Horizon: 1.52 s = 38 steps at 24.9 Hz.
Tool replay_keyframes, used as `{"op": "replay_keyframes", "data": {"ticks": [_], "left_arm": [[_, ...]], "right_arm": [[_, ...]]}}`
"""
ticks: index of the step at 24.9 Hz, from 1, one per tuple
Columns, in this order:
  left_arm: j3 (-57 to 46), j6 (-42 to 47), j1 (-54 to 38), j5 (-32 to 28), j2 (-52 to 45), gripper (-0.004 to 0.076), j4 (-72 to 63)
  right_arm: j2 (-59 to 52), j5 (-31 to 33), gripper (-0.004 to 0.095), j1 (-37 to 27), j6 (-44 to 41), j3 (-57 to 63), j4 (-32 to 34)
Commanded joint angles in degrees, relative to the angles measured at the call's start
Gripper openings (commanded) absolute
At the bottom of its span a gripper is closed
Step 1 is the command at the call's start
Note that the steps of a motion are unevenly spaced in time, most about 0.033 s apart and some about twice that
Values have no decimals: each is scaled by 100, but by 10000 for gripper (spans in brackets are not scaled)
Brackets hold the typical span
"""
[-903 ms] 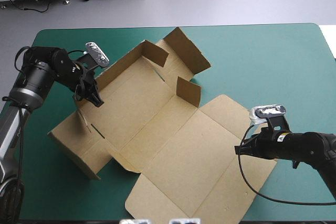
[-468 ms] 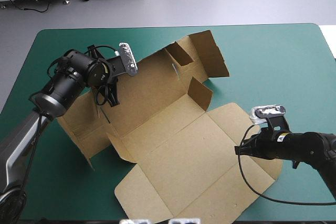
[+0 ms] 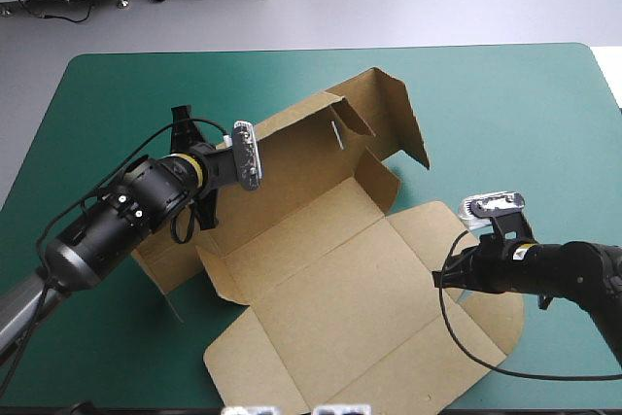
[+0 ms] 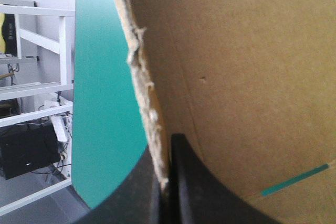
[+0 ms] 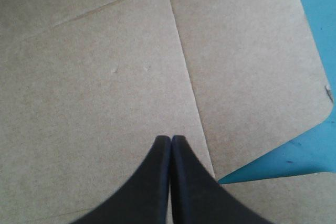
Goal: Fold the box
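Box (image 3: 311, 240), walls partly raised: left jaws pinch a wall's edge; right jaws, pressed together, over the lid.

The box (image 3: 321, 269) sprawls across the middle of the table (image 3: 505, 104); its raised far walls bar a low pass there, while its flat lid is reachable from above. Right of the box and beyond it the teal-green table is bare and wide. The left claw (image 4: 166, 153), clamped on the box's left wall, and the right claw (image 5: 171, 139), over its right flap, take up those edges.
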State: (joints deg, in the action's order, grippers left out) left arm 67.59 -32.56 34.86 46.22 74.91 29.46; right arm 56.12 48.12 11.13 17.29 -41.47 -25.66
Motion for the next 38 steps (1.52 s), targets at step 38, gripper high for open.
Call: {"op": "replay_keyframes", "data": {"ticks": [38], "left_arm": [[-646, 2149, 66, -1744, -82, -6, 1824]], "right_arm": [[3712, 733, -2, 475, -498, -6283, 543]]}}
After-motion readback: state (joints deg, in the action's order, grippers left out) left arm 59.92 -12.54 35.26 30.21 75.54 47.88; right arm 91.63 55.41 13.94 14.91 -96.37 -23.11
